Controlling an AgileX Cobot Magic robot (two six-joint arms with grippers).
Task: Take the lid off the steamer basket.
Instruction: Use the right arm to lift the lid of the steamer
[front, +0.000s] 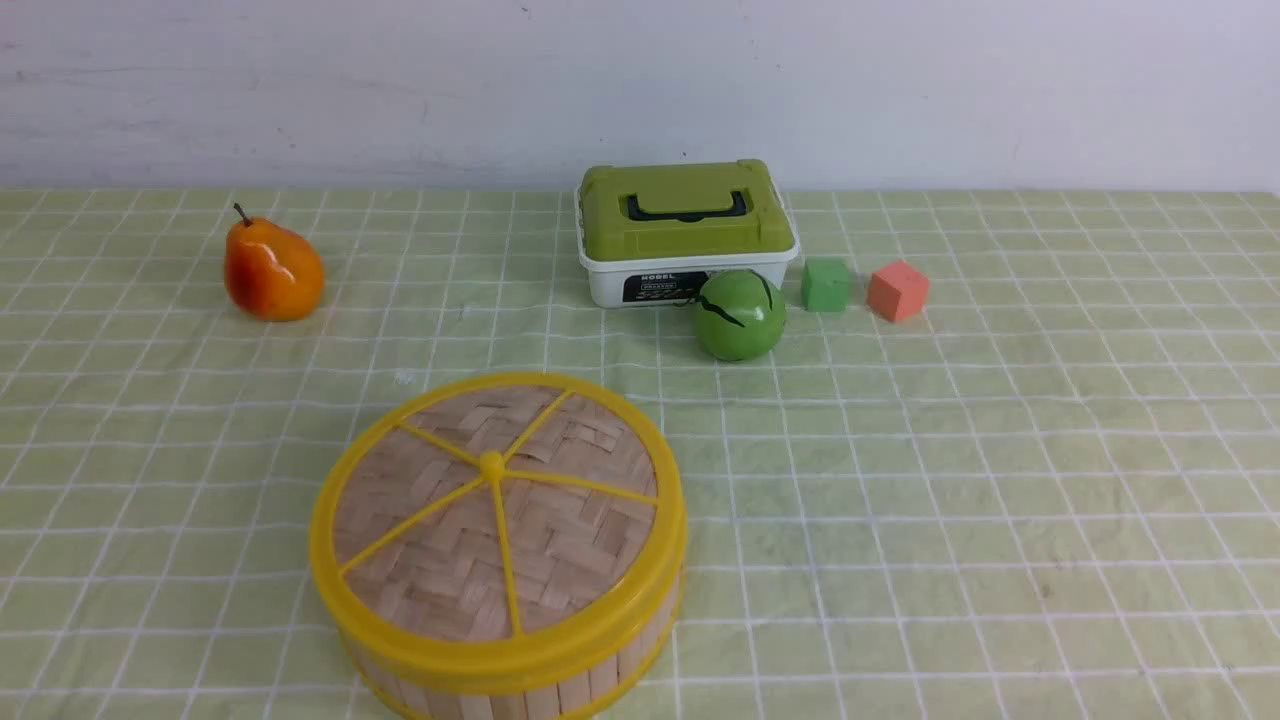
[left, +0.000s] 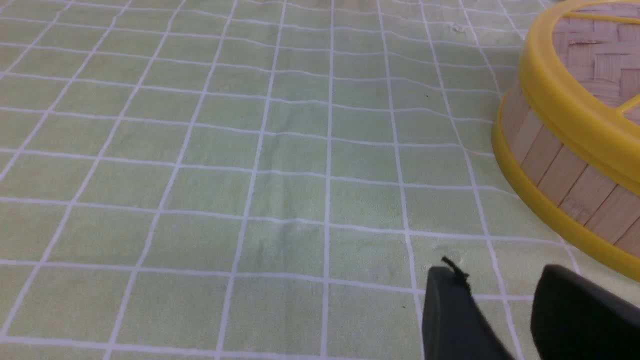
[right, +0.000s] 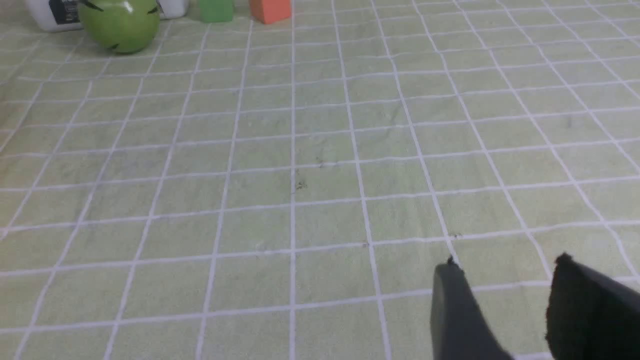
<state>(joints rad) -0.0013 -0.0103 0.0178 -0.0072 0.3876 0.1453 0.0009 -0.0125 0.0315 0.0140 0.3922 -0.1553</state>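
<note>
Our left gripper (left: 497, 280) hangs empty, jaws parted, near the steamer basket (front: 600, 680), which sits at seven o'clock on the cloth (front: 1000, 500) with the lid (front: 497, 505) seated on it. Our right gripper (right: 507, 270), likewise parted and empty, is well apart. A snug rim could lift the basket too.

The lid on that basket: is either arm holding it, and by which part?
Nothing is held. The lid lies untouched on the basket; the jaws of the left gripper and right gripper stand open over bare cloth.
</note>
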